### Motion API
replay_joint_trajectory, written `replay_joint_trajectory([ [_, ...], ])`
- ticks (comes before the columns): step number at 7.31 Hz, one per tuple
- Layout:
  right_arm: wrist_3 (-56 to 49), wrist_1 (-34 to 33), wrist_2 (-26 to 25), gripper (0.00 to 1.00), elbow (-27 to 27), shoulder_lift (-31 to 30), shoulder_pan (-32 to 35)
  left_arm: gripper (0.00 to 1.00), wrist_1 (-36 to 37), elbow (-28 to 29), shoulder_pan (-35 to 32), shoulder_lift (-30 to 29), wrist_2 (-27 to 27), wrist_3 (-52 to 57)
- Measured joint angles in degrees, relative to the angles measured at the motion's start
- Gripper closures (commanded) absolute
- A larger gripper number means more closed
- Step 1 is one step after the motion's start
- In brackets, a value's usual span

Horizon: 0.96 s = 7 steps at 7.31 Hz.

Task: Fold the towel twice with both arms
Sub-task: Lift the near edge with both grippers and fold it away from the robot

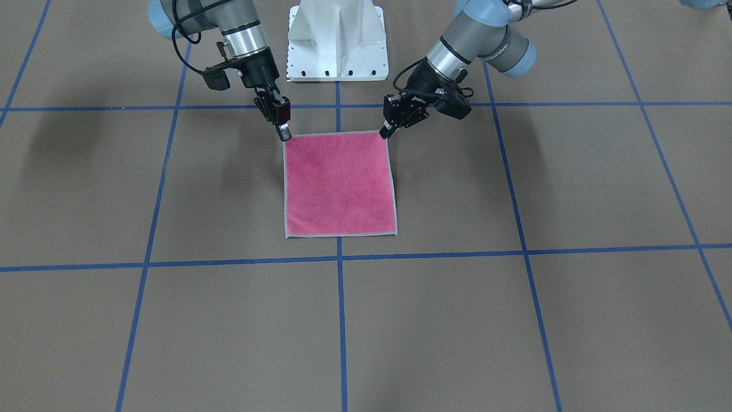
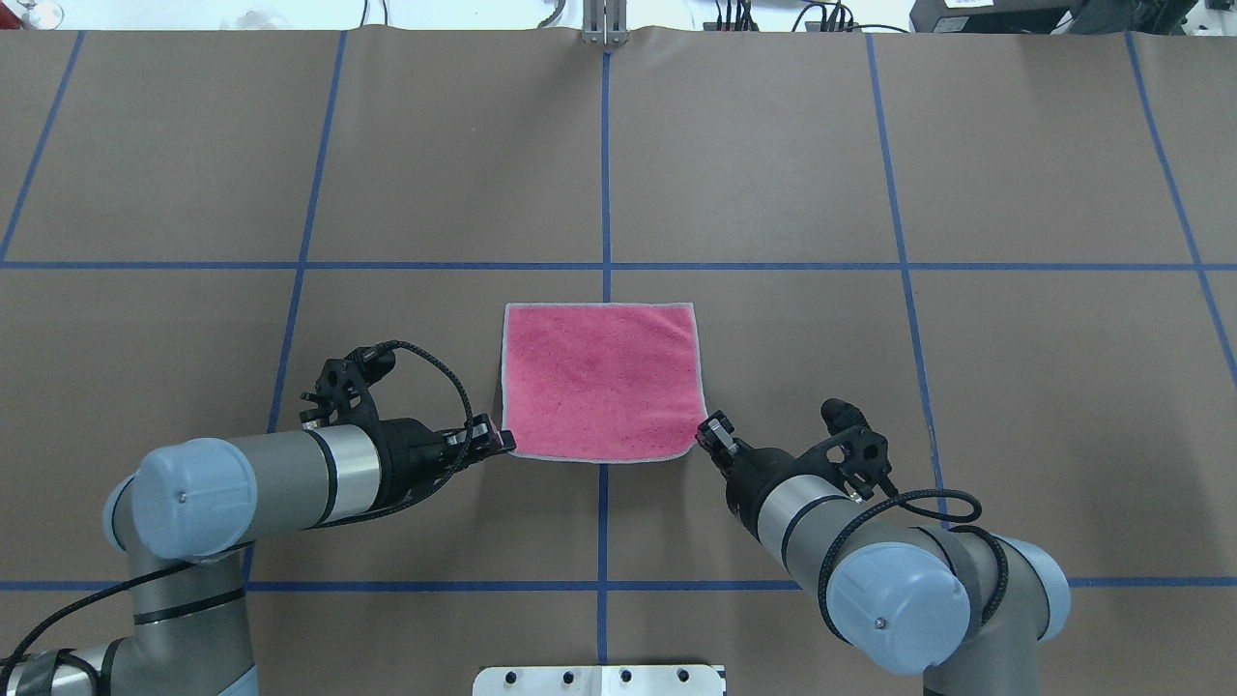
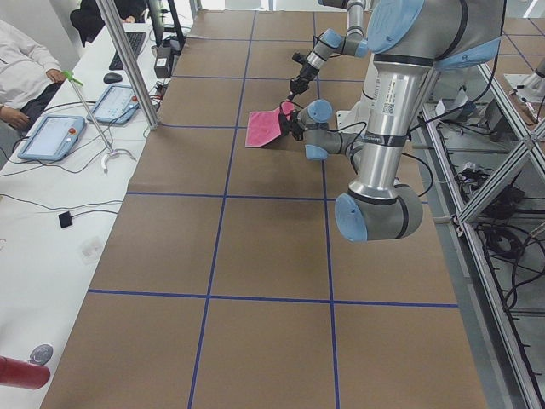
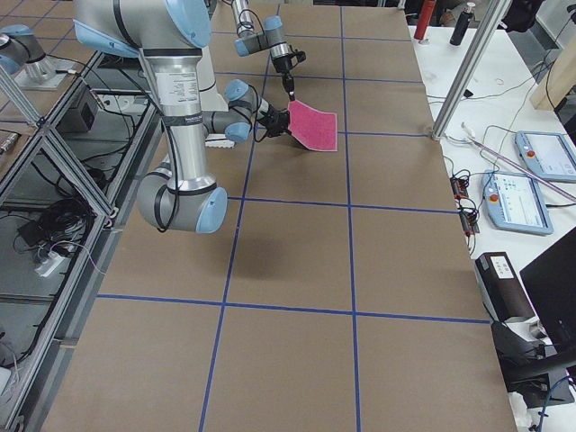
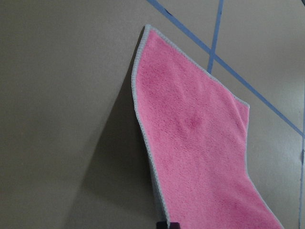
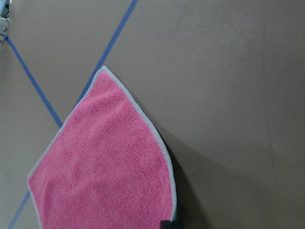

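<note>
towel: small square pink terry towel with light grey stitched edging (image 2: 599, 382), pink face up, unfolded, straight out in front of the white bolted pedestal base (image 2: 599, 680), near it.
left gripper: my black two-finger left gripper (image 2: 501, 442) is pinched on the towel's base-side corner on my left. wrist view shows the tips together on the hem.
right gripper: my black two-finger right gripper (image 2: 712, 428) is clamped the same way on the other base-side corner.
lift: both base-side corners sit a little off the table with shadow under them. the edge far from the base lies flat.
handling: light, limp, no stiffness. i expect sag between my two grips, so i'd keep that edge taut. terry is grippy, not fragile. the stitched corners look like the right hold.
step: first fold not made yet, my read. next i'd carry the base-side edge away from the base onto the far edge.
risk: uneven travel would skew the fold.
surface: brown paper-covered table with blue tape grid (image 2: 773, 145), flat and matte. probably some drag on terry.
room: across the table from the base, a white side bench (image 3: 34, 221) with tablet-like panels (image 3: 51, 136) and a seated person (image 3: 17, 64).
</note>
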Motion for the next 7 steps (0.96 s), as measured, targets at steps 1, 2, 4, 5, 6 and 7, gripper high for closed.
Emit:
replay_joint_trajectory([
  [1,-0.02,0.01,-0.02,1.00,0.50,-0.10,-0.39,1.00,0.07,-0.91,0.55,0.67,0.03,-0.02],
  [2,-0.10,-0.03,-0.03,1.00,0.40,0.33,-0.68,1.00,0.11,-0.80,0.82,0.65,0.01,0.00],
  [4,-0.58,-0.14,-0.03,1.00,-1.21,1.92,-0.84,1.00,0.13,0.31,0.92,0.21,-0.01,0.02],
  [5,-0.76,-0.17,-0.03,1.00,-2.54,3.06,-0.29,1.00,0.16,0.82,0.77,-0.07,0.02,0.02],
  [6,-0.90,-0.21,-0.01,1.00,-4.11,4.36,0.64,1.00,0.49,1.14,0.47,-0.24,0.09,0.00],
  [7,-1.04,-0.23,0.02,1.00,-5.61,5.44,1.73,1.00,1.23,1.29,0.01,-0.46,0.17,-0.04],
])
